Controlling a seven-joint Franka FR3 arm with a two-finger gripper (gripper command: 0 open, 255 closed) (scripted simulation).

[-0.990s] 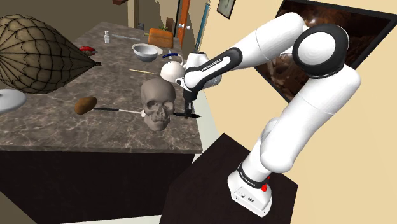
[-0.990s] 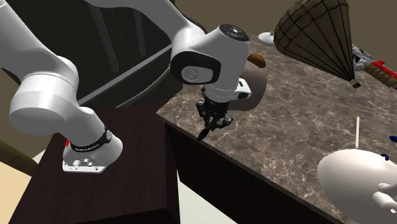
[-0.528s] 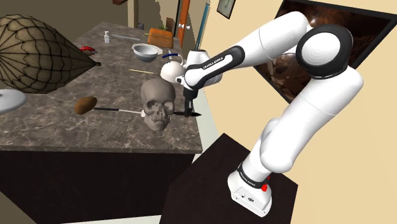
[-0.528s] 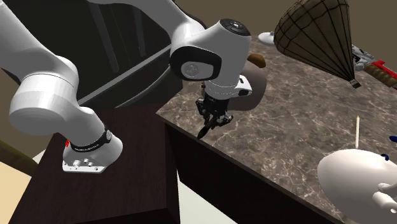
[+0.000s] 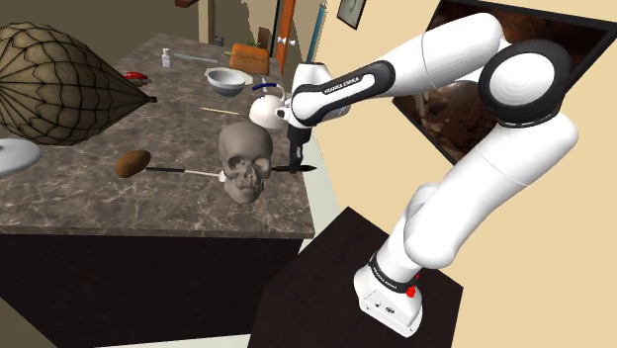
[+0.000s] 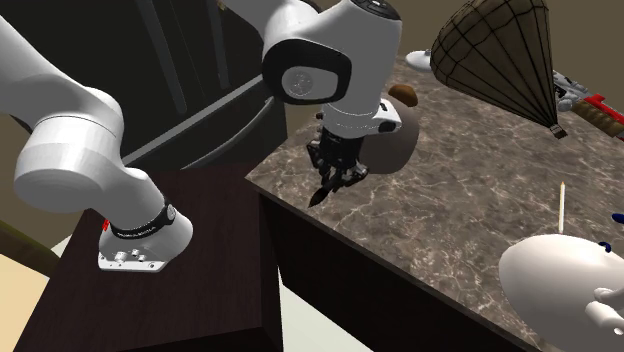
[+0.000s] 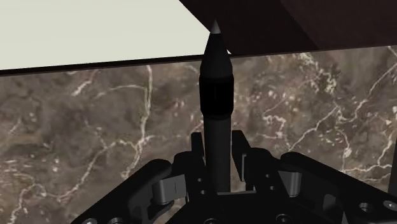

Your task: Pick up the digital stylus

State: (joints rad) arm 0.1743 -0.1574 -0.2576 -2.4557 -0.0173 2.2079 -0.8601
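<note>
The stylus (image 7: pixel 215 89) is a slim black pen with a pale pointed tip. My gripper (image 7: pixel 216 151) is shut on its rear half, and the tip points away from the hand. In the shoulder view the gripper (image 5: pixel 295 156) hangs just beside the grey skull (image 5: pixel 245 158), and the stylus (image 5: pixel 300 170) lies level, a little above the marble counter (image 5: pixel 168 203) near its edge. In the second exterior view the stylus (image 6: pixel 322 191) slants down from the gripper (image 6: pixel 335 172) over the counter's corner (image 6: pixel 290 180).
A white teapot (image 5: pixel 265 107) stands behind the skull. A brush with a brown head (image 5: pixel 133 163), a grey bowl (image 5: pixel 227 79) and a large brown netted teardrop shape (image 5: pixel 54 89) lie further along the counter. The dark stand (image 5: pixel 336 287) is below the counter's edge.
The gripper has risen with the stylus clasped in it, and the arm's wrist has lifted higher above the counter corner. Nothing else on the counter has moved.
</note>
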